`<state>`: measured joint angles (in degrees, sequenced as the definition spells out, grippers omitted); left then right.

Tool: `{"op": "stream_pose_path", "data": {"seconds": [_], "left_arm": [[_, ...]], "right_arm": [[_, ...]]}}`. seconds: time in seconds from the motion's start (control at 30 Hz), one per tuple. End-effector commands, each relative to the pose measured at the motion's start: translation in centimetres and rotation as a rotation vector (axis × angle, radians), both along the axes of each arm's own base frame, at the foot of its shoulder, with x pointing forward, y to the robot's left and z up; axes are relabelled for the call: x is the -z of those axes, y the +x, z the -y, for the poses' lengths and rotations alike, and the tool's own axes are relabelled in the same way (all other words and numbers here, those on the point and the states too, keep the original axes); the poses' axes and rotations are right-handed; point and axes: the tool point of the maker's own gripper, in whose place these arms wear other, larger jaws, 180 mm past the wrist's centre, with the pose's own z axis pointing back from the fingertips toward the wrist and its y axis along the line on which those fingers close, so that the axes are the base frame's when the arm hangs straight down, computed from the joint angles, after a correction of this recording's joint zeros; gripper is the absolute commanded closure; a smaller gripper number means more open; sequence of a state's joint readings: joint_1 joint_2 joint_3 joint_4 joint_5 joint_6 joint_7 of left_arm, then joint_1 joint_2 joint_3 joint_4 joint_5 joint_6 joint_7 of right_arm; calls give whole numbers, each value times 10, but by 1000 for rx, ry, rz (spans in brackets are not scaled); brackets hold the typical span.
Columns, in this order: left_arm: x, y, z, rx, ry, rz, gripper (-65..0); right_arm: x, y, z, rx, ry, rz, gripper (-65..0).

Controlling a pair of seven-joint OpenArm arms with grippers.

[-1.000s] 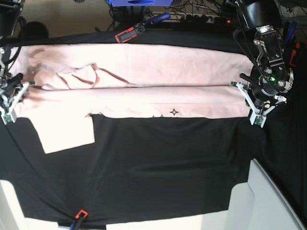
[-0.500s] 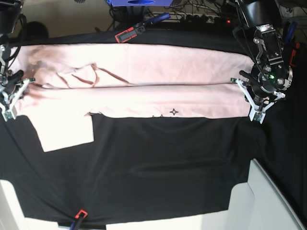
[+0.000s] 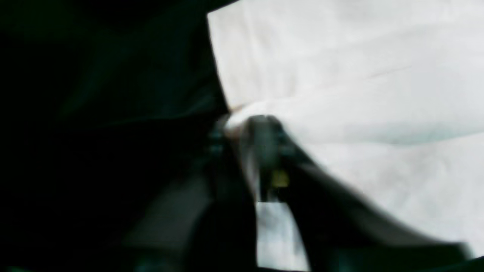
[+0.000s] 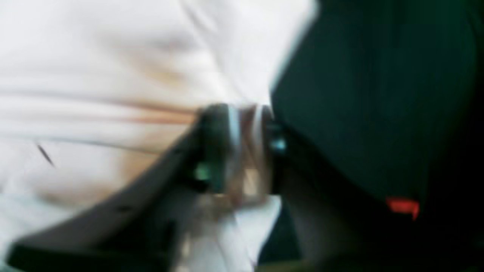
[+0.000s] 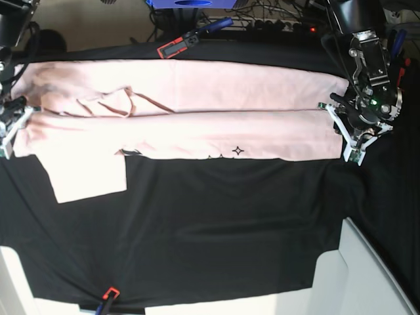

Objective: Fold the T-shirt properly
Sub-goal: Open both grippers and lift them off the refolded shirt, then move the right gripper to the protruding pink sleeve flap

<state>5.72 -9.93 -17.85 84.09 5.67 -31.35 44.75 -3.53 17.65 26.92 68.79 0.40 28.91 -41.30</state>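
The pale pink T-shirt lies folded lengthwise into a long band across the back of the black table cloth. One sleeve sticks out toward the front on the left, and small black print shows at the front edge. My left gripper is at the band's right end and my right gripper at its left end. In the blurred left wrist view the left gripper has the T-shirt bunched at its tips. In the right wrist view the right gripper has cloth between its fingers. The blur hides how wide either stands.
An orange-and-black clamp pins the cloth at the back edge and another at the front. Cables and a power strip run behind the table. A white box stands at the front right corner.
Both grippers have moved a little toward the back. The T-shirt's front layer and sleeve went with them, but the band is about as long as before, with the wrinkles on the left still there.
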Motion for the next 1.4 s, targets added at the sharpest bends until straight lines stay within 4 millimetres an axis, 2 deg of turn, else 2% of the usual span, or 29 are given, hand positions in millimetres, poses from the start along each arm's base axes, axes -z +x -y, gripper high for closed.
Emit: {"op": "stream_pose_path", "data": {"seconds": [0.0, 0.07, 0.13, 0.2, 0.27, 0.37, 0.43, 0.5, 0.57, 0.73, 0.83, 0.9, 1.0, 1.17, 1.27, 1.37], "left_arm": [[-12, 10, -8, -5, 23, 38, -242], [-11, 8, -11, -2, 49, 26, -304], [-10, 5, -15, 7, 86, 6, -324], [-14, 7, -19, 2, 105, 11, -326], [-20, 12, -21, -3, 106, 30, -326], [-38, 27, -24, -5, 125, 83, -326], [-55, 31, -37, -50, 142, 124, -326], [-73, 36, -47, -91, 165, 141, -326], [-86, 44, -52, -121, 178, 148, -326], [-97, 52, -54, -130, 184, 167, -321], [-96, 51, -56, -134, 185, 164, -319], [-96, 43, -65, -167, 187, 163, -319], [-96, 23, -87, -248, 190, 158, -317], [-91, -8, -111, -297, 192, 117, -316], [-89, -22, -116, -262, 192, 81, -316], [-91, -33, -126, -307, 191, 83, -316]], "right_arm": [[-14, 11, 11, 3, -28, 45, -263], [-13, 9, 12, 5, -29, 43, -380], [-18, 11, 12, -1, -39, 57, -437], [-25, 8, 17, 4, -56, 70, -438], [-42, 11, 27, 24, -87, 116, -438], [-65, 14, 40, 47, -130, 155, -438], [-80, 18, 44, 49, -160, 158, -441], [-94, 28, 43, 33, -181, 182, -445], [-105, 46, 40, 26, -179, 225, -447], [-96, 100, -6, -130, -133, 213, -445], [-89, 127, -24, -176, -95, 201, -447], [-87, 147, -32, -184, -63, 205, -448], [-72, 167, -40, -185, 1, 193, -448], [-44, 183, -55, -198, 86, 176, -448], [-31, 186, -58, -195, 121, 157, -450], [-25, 191, -62, -180, 160, 180, -450]]}}
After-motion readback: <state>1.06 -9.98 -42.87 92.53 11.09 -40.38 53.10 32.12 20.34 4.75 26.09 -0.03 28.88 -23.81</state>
